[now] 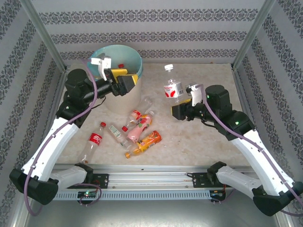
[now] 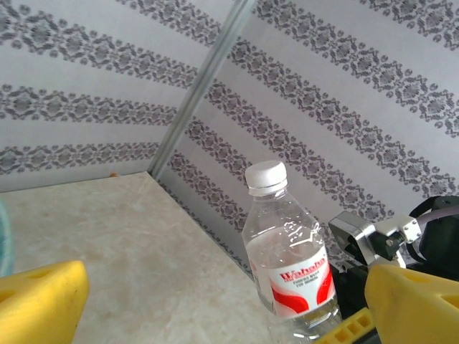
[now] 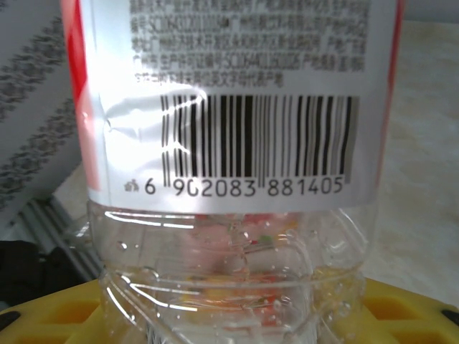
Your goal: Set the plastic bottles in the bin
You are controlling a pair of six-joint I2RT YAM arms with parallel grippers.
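Observation:
The bin (image 1: pixel 118 46), cream with a blue-green liner, stands at the back left. A red-capped bottle (image 1: pixel 121 66) lies inside it. My left gripper (image 1: pixel 124 77) hovers over the bin's near side, its yellow fingers (image 2: pixel 43 301) spread wide open with nothing between them. My right gripper (image 1: pixel 182 106) is shut on the base of a clear white-capped plastic bottle (image 1: pixel 173 87) with a red and white label, held upright above the table's middle right. That bottle (image 3: pixel 237 143) sits between the yellow fingers (image 3: pixel 409 308), and it also faces the left wrist camera (image 2: pixel 287 258).
Several bottles lie in a loose pile in front of the bin: a red-labelled one (image 1: pixel 94 142), a pink one (image 1: pixel 139 125), an orange one (image 1: pixel 147 142), a clear one (image 1: pixel 143 105). Patterned walls and metal posts (image 1: pixel 45 35) enclose the table.

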